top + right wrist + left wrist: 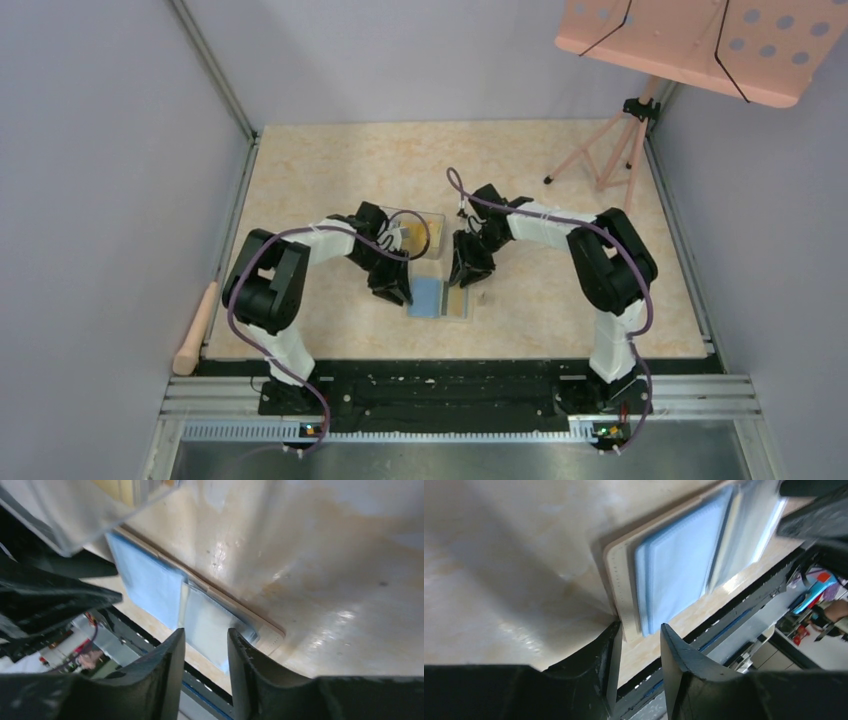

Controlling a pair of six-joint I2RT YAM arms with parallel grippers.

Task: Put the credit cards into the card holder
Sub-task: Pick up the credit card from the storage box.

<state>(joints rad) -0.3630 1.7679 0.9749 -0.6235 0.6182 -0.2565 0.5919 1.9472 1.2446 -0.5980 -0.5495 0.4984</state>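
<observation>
Black fingers (pixel 606 652) of the left gripper (pixel 639 630) stand apart with nothing clamped between them. The near corner of the card holder (pixel 679 565) lies right at their tips, its beige edge against one fingertip. It is spread open flat on the table (pixel 499 580), blue pockets facing up.

The right gripper (pixel 205 632) also has its fingers (pixel 172 655) spread, and the holder's other half shows through the gap just beyond the tips. Whether they touch it I cannot tell.

From above, a golden card (pixel 460 302) lies on the half of the holder under the right fingers. Whether it is tucked into a pocket or only resting on top is unclear.

Just past both pairs of fingers, behind the holder, stands a clear box (pixel 437 222) with more credit cards (pixel 125 490) inside, golden through its wall.
</observation>
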